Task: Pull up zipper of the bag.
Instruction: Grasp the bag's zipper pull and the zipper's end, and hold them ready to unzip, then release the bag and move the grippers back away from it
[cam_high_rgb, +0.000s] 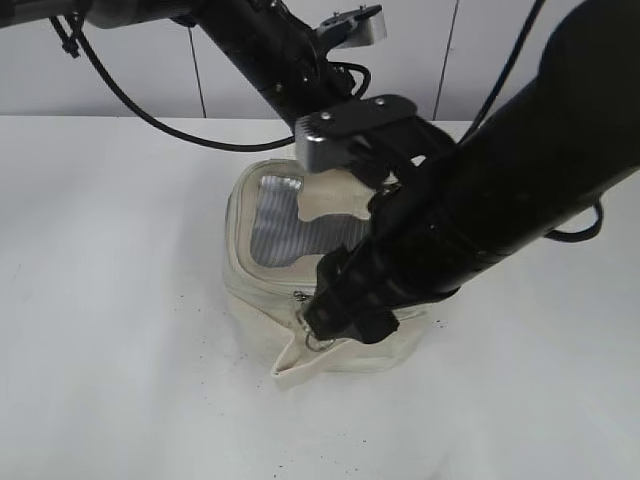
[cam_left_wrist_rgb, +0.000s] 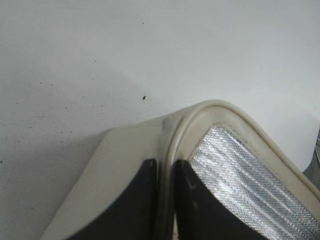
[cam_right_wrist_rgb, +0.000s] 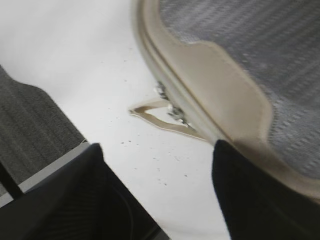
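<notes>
A cream bag (cam_high_rgb: 262, 300) with a silver mesh panel (cam_high_rgb: 285, 235) sits on the white table (cam_high_rgb: 120, 300). My left gripper (cam_left_wrist_rgb: 164, 167) is shut on the bag's piped rim (cam_left_wrist_rgb: 210, 107) at its far side; in the exterior view its fingers are hidden behind the right arm. My right gripper (cam_right_wrist_rgb: 157, 150) is open and empty, hovering over the table beside the bag's front corner (cam_high_rgb: 338, 318). The metal zipper pull (cam_right_wrist_rgb: 175, 112) lies just ahead of its fingers, next to a cream fabric tab (cam_right_wrist_rgb: 150, 112). The pull also shows in the exterior view (cam_high_rgb: 301, 297).
The table's edge (cam_right_wrist_rgb: 55, 167) and grey floor (cam_right_wrist_rgb: 30, 125) show at the left of the right wrist view. Black cables (cam_high_rgb: 170, 125) hang from the left arm behind the bag. A white wall (cam_high_rgb: 120, 70) stands behind the table.
</notes>
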